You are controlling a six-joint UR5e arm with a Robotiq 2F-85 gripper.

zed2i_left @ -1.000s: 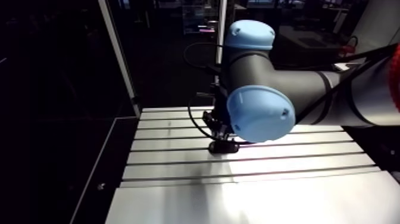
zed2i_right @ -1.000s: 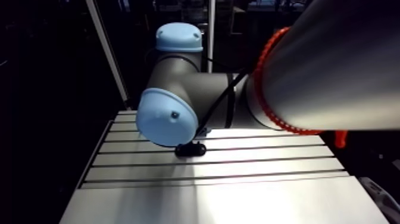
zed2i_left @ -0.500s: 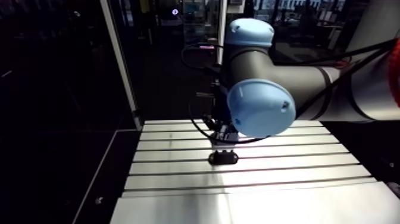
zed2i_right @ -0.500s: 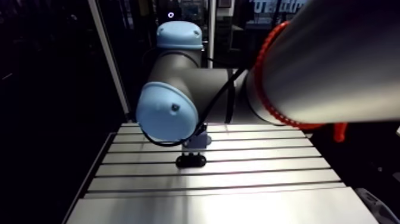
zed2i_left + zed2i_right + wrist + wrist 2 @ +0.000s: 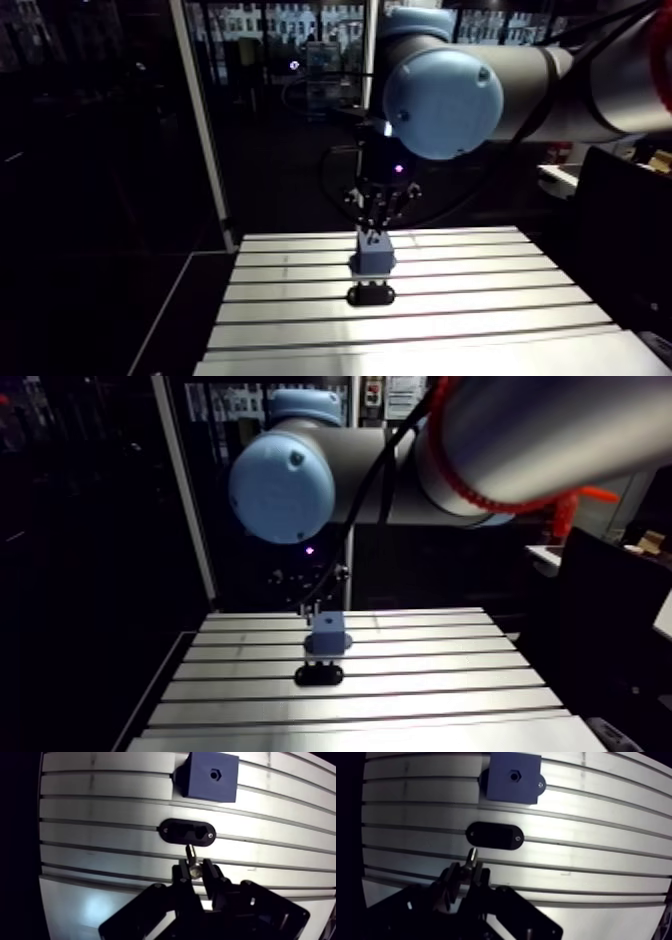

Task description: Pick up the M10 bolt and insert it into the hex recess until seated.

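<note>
In the wrist view my gripper (image 5: 195, 872) is shut on the M10 bolt (image 5: 191, 855). The bolt's head sits between the fingertips and its silver shank points ahead. The bolt hangs well above the table, over the near side of a black oval holder (image 5: 188, 832). Beyond the holder stands a blue block (image 5: 210, 777) with a small hex recess (image 5: 214, 774) in its top face. In the arm view the gripper (image 5: 378, 203) hangs above the blue block (image 5: 372, 255) and the holder (image 5: 371, 295).
The slotted aluminium table (image 5: 100, 812) runs under everything, with its grooves crossing ahead of the gripper. Its edge drops to dark on one side (image 5: 215, 300). An upright white post (image 5: 200, 110) stands at the table's back left corner.
The gripper has risen from the black holder with the bolt in it. The arm's joints lifted, and the arm view shifted with them, uncovering the blue block.
</note>
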